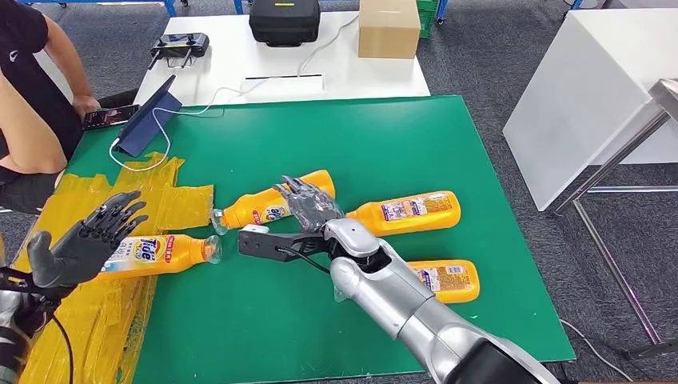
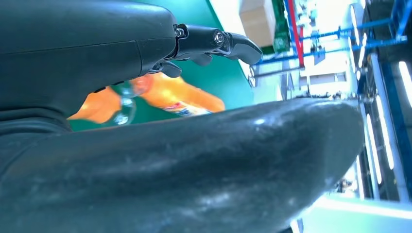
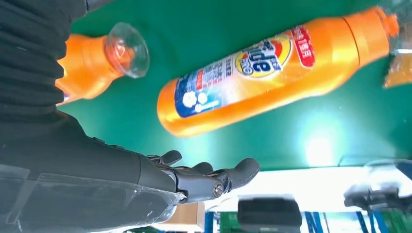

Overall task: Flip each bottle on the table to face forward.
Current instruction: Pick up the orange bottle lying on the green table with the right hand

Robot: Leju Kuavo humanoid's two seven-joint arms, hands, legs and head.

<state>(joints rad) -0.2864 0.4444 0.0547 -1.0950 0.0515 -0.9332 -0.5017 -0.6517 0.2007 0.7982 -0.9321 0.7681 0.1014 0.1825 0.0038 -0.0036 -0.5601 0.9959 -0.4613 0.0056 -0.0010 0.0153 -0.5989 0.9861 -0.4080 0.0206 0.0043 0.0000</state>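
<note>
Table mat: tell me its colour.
The mat is plain green, clearest in the head view.

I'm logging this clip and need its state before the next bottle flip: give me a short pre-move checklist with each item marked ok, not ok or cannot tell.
1. Right hand free to grasp: ok, fingers spread, holding nothing, above the middle bottle.
2. Left hand out of the way: ok, raised open beside the left bottle.
3. Middle bottle's front label up: ok, logo shows in the right wrist view.
4. Right bottle facing forward: not ok, fine-print label up.
5. Near bottle facing forward: not ok, fine-print label up, partly hidden by the right arm.
6. Person clear of the green mat: ok.
</note>
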